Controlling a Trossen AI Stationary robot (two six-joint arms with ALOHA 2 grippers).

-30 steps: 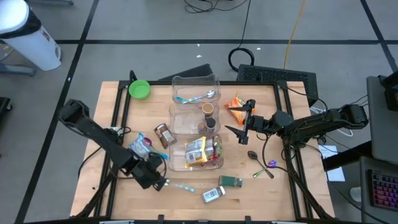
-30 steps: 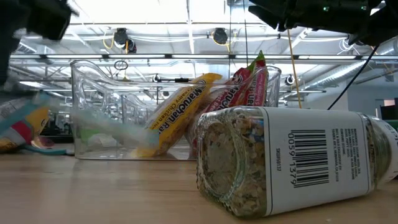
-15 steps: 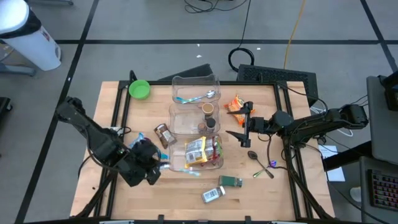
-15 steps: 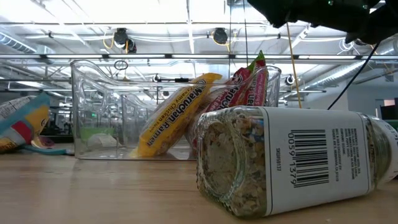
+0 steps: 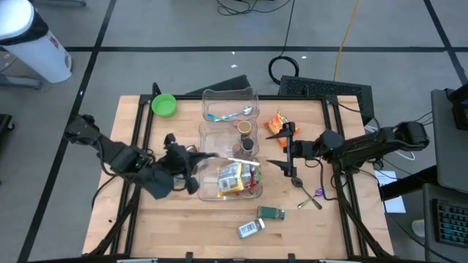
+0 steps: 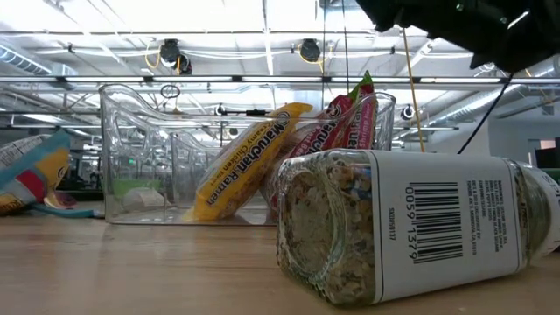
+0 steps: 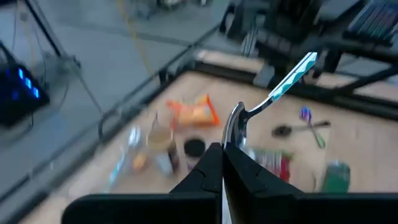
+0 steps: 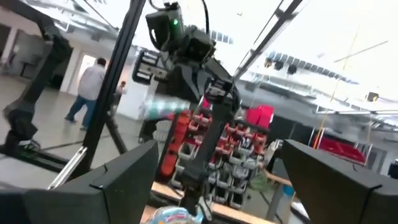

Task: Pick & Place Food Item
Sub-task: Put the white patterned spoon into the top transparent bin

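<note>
My left gripper (image 5: 194, 161) hangs above the table's left half, beside the clear bins (image 5: 231, 140), and is shut on a spoon with a teal handle (image 7: 292, 78). The spoon sticks out past the fingers toward the bins. The near bin (image 5: 252, 191) holds ramen packets (image 6: 249, 157). An orange snack bag (image 5: 275, 122) lies on the table right of the bins. My right gripper (image 5: 284, 146) hovers open next to that bag, with nothing between its fingers. My left gripper pinches the spoon at its metal bowl end (image 7: 232, 127) between its two fingertips. The teal handle points on past the fingers, away from the wrist. The spoon is lifted clear of the table.
A spice jar (image 5: 251, 229) and a green bottle (image 5: 272, 212) lie near the front edge. A dark spoon (image 5: 297, 181) and a purple utensil (image 5: 319, 193) lie at the right. A green bowl (image 5: 164, 104) stands far left. The far bin holds another utensil (image 5: 228, 114).
My left gripper has risen from the table's near left and gone toward the far edge and the bins, rolling its wrist. The teal-handled spoon, which lay on the table a second ago, has been lifted clear with it. My right gripper has tipped a little in place.
</note>
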